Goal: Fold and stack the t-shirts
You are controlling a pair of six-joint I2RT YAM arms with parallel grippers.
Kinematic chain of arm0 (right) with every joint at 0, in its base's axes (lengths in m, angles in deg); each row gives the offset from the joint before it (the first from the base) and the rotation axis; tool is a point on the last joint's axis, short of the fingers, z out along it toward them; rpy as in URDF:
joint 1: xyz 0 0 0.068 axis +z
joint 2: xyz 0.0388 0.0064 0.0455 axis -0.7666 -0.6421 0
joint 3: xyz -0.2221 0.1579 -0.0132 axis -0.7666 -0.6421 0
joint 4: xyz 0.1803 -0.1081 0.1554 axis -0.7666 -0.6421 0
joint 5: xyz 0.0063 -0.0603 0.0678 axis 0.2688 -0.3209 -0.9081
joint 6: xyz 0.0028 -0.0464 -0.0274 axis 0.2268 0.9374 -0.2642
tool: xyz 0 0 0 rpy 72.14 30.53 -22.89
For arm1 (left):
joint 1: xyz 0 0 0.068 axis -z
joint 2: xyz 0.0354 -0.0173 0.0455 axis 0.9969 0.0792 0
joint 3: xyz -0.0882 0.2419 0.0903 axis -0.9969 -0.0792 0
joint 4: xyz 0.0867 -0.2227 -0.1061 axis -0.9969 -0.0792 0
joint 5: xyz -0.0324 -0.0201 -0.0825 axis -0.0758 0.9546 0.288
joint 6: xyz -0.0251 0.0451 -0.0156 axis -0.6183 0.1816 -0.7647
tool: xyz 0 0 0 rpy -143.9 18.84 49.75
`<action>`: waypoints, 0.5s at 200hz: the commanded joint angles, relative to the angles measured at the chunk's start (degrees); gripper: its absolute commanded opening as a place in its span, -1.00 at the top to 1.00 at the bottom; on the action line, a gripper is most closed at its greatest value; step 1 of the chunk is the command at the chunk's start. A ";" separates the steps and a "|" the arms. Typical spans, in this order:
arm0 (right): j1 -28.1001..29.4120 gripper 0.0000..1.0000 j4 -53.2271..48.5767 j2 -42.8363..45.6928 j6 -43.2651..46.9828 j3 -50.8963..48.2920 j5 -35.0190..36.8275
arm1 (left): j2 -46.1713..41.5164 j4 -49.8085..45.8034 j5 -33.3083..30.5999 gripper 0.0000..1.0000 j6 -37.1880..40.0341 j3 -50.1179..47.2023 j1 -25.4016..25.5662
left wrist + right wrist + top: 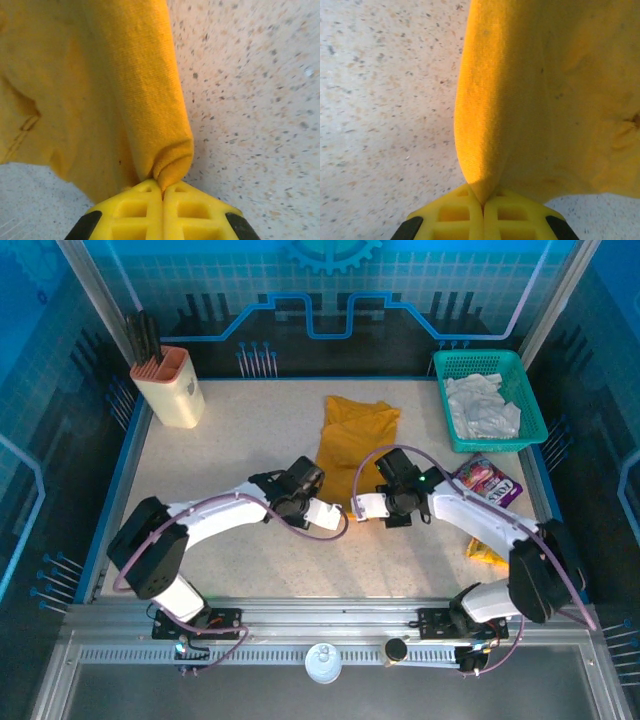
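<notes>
Left fingers (132, 212) and right fingers (452, 216) pinch shut on the six-o'clock edge of the mustard-orange t-shirt (352, 435) lying centrally on the counter (230, 445); the fold looks begun; next, both should carry that edge evenly toward twelve o'clock.

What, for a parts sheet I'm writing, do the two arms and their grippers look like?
Both the left arm and the right arm have white shells, black joints and a mauve cable looping alongside. The left gripper and right gripper have yellow moulded fingers with square recesses and black side pieces.
</notes>
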 commanded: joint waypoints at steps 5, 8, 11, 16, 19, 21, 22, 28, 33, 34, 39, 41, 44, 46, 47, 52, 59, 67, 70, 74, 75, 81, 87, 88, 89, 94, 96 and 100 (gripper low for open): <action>3.16 1.00 -6.42 5.79 -3.72 -1.67 2.37 | -5.33 -3.03 -1.78 1.00 -4.37 -3.02 2.46; 3.56 1.00 -6.86 6.46 -4.02 -1.76 2.69 | -5.90 -3.20 -2.01 1.00 -4.55 -3.31 2.86; 3.95 1.00 -7.25 7.05 -4.36 -1.84 2.97 | -6.58 -3.50 -2.20 1.00 -4.79 -3.51 3.17; 4.60 1.00 -8.26 7.95 -4.94 -1.83 3.42 | -7.48 -4.35 -2.35 1.00 -5.05 -3.72 3.82; 4.98 1.00 -8.75 8.45 -5.30 -1.78 3.68 | -8.27 -5.04 -2.35 1.00 -5.26 -3.73 4.06; 5.30 1.00 -9.16 8.79 -5.53 -1.77 3.86 | -8.63 -5.44 -2.31 1.00 -5.44 -3.66 4.23; 5.41 1.00 -9.39 8.95 -5.65 -1.77 3.94 | -8.81 -5.71 -2.29 1.00 -5.52 -3.61 4.37; 6.33 1.00 -10.58 10.03 -6.35 -1.73 4.48 | -9.91 -7.06 -2.18 1.00 -6.14 -3.49 4.94; 7.03 1.00 -11.49 10.80 -6.96 -1.64 4.92 | -10.83 -8.00 -2.13 1.00 -6.64 -3.34 5.30; 7.20 1.00 -11.70 10.97 -7.07 -1.62 5.00 | -11.00 -8.22 -2.07 1.00 -6.73 -3.31 5.42; 7.83 1.00 -12.60 11.78 -7.68 -1.60 5.36 | -11.84 -9.14 -2.18 1.00 -7.14 -3.14 5.81; 8.19 1.00 -12.96 12.15 -8.03 -1.53 5.53 | -12.22 -9.47 -2.22 1.00 -7.34 -3.06 5.99; 8.62 1.00 -13.49 12.51 -8.37 -1.44 5.79 | -12.68 -10.00 -2.31 1.00 -7.51 -2.97 6.27; 8.87 1.00 -13.86 12.80 -8.62 -1.38 5.90 | -13.03 -10.35 -2.34 1.00 -7.65 -2.90 6.39; 9.00 1.00 -14.07 12.84 -8.78 -1.36 5.93 | -13.20 -10.54 -2.35 1.00 -7.72 -2.88 6.50; 9.80 1.00 -14.89 13.57 -9.40 -1.19 6.29 | -14.04 -11.26 -2.44 1.00 -8.01 -2.65 6.91; 10.83 1.00 -16.23 14.29 -10.40 -0.95 6.93 | -15.05 -12.20 -2.57 1.00 -8.43 -2.38 7.50; 11.86 1.00 -17.41 14.87 -11.42 -0.60 7.85 | -15.96 -13.33 -2.55 1.00 -8.89 -1.88 7.99; 12.25 1.00 -17.74 15.05 -11.67 -0.48 8.22 | -16.23 -13.73 -2.49 1.00 -9.04 -1.62 8.20; 12.64 1.00 -18.08 15.32 -12.02 -0.34 8.68 | -16.56 -14.27 -2.33 1.00 -9.25 -1.19 8.31; 12.69 1.00 -18.16 15.34 -12.11 -0.31 8.77 | -16.60 -14.34 -2.30 1.00 -9.31 -1.14 8.34; 13.11 1.00 -18.55 15.54 -12.55 -0.12 9.39 | -16.92 -15.08 -2.03 1.00 -9.66 -0.42 8.45; 13.17 1.00 -18.67 15.73 -12.84 0.10 9.94 | -17.11 -15.82 -1.80 1.00 -9.79 0.36 8.54; 13.22 1.00 -18.63 15.76 -12.87 0.13 10.06 | -17.13 -15.91 -1.77 1.00 -9.75 0.47 8.54; 13.15 1.00 -18.61 15.78 -12.93 0.19 10.12 | -17.15 -16.04 -1.71 1.00 -9.74 0.57 8.54; 13.15 1.00 -18.43 15.87 -13.06 0.32 10.83 | -17.15 -16.32 -1.65 1.00 -9.68 1.10 8.54; 13.15 1.00 -18.35 15.88 -13.03 0.33 11.09 | -17.15 -16.41 -1.65 1.00 -9.60 1.28 8.54; 13.10 1.00 -18.09 15.93 -12.99 0.44 11.60 | -17.11 -16.44 -1.65 1.00 -9.36 1.62 8.54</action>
